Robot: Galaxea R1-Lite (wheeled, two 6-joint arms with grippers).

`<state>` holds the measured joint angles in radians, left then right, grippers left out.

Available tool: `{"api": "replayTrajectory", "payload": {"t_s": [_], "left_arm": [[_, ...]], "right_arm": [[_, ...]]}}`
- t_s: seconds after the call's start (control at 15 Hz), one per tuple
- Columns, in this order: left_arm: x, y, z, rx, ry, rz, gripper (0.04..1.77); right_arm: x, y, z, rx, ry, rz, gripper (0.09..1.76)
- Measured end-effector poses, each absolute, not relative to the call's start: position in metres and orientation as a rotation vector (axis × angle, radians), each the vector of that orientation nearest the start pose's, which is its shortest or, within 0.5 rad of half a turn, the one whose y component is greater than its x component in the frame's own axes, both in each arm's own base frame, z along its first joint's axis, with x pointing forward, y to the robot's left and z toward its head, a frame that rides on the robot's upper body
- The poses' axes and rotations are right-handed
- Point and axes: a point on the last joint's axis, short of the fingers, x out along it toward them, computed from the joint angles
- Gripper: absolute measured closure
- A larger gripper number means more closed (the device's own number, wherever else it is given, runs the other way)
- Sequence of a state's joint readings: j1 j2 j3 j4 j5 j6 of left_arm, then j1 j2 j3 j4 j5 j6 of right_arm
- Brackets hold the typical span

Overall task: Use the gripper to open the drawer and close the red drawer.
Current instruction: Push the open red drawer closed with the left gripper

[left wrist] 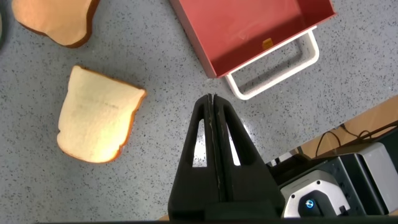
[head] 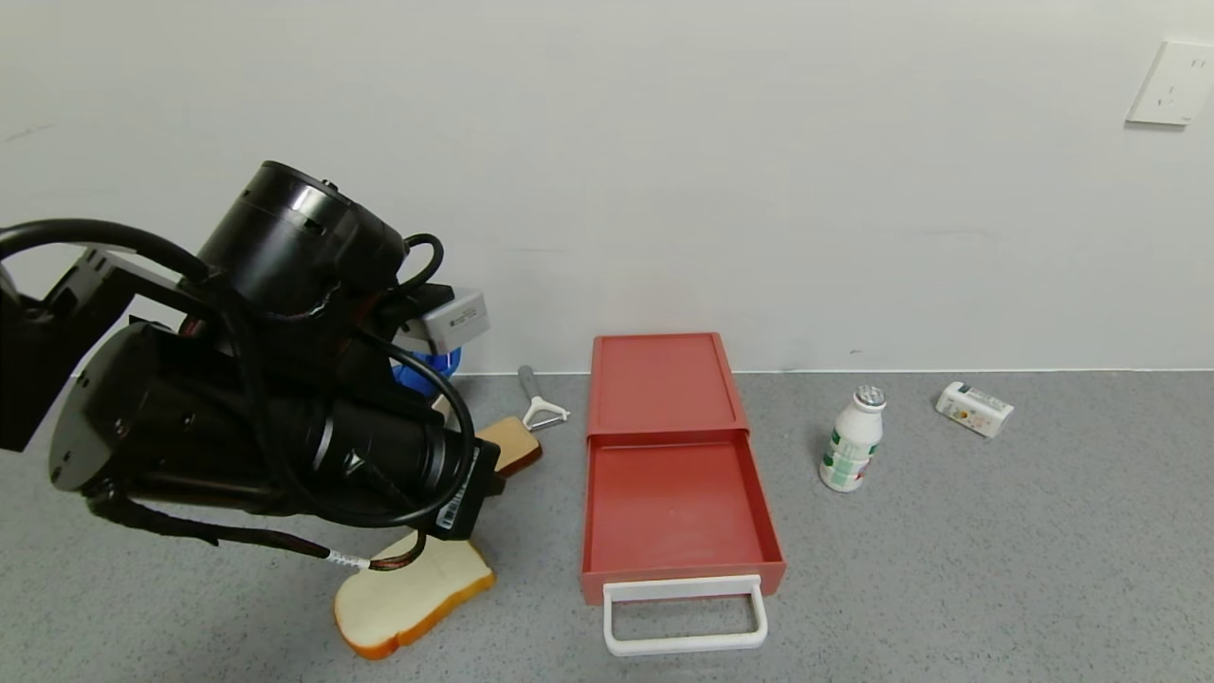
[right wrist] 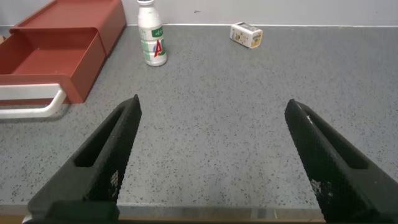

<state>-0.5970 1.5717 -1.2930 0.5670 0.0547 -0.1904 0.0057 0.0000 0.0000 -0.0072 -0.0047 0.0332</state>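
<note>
The red drawer box (head: pixel 664 384) stands in the middle of the grey table, with its drawer (head: pixel 678 512) pulled out toward me and empty. Its white loop handle (head: pixel 683 617) is at the front. My left arm (head: pixel 285 417) hangs over the table's left side and hides its own claw in the head view. In the left wrist view, the left gripper (left wrist: pixel 210 98) is shut and empty. It is above bare table, a short way from the handle (left wrist: pixel 280 68) and the drawer's front corner (left wrist: pixel 249 31). My right gripper (right wrist: pixel 214 102) is open and empty over the table's front edge, to the right of the drawer (right wrist: pixel 56 50).
A bread slice (head: pixel 413 598) lies front left, and another brown piece (head: pixel 512 444) lies behind it. A peeler (head: pixel 539 403) and a blue bowl (head: pixel 427 365) are by the wall. A white bottle (head: pixel 854 441) and a small carton (head: pixel 974 409) stand right of the drawer.
</note>
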Motion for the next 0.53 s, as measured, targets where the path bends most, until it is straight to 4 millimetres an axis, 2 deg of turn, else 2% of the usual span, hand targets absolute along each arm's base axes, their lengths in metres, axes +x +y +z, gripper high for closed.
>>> {"api": "replayTrajectory", "payload": {"t_s": [0.27,0.53], "left_arm": [[0.212,-0.145,0.248,0.084,0.856,-0.429,1.7],[0.204,-0.165,0.248,0.07,0.865,-0.478,1.7]], "right_arm": [[-0.023,0.0,0.076,0.033,-0.007,0.001,0.15],[-0.023,0.0,0.076,0.033,-0.007,0.001,0.15]]}}
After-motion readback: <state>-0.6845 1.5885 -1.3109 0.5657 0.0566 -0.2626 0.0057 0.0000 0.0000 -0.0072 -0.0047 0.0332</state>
